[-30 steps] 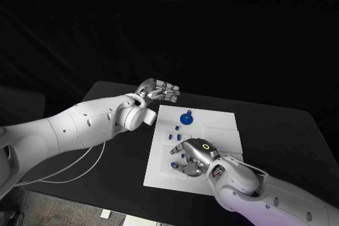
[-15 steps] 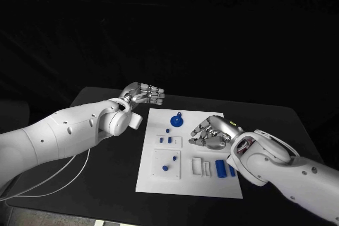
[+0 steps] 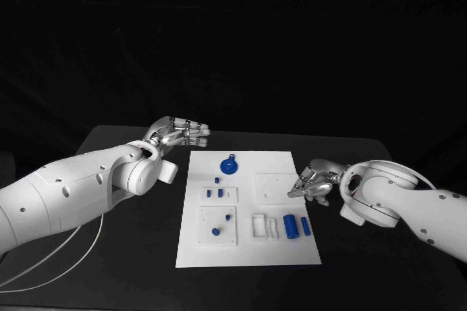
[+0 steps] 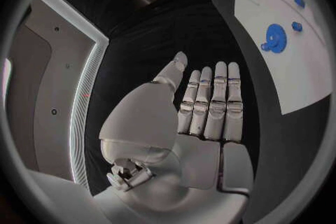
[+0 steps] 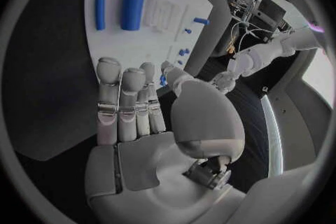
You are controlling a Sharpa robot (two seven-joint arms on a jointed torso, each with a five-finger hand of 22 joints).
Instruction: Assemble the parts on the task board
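The white task board lies in the middle of the black table. On it are a blue gear at the far end, small blue pegs on the left side and two blue cylinders near the front right. My right hand hovers at the board's right edge. In the right wrist view its fingers are bent with nothing in them, and the cylinders are beyond them. My left hand hangs off the board's far left corner, fingers straight and empty, the gear off to one side.
Two open white frames sit beside the cylinders. Black table surrounds the board on all sides. A white cable trails below my left arm.
The camera has shifted. My right hand has left the board's near left area, lifted and drawn back to the right edge. My left hand stays by the far left corner.
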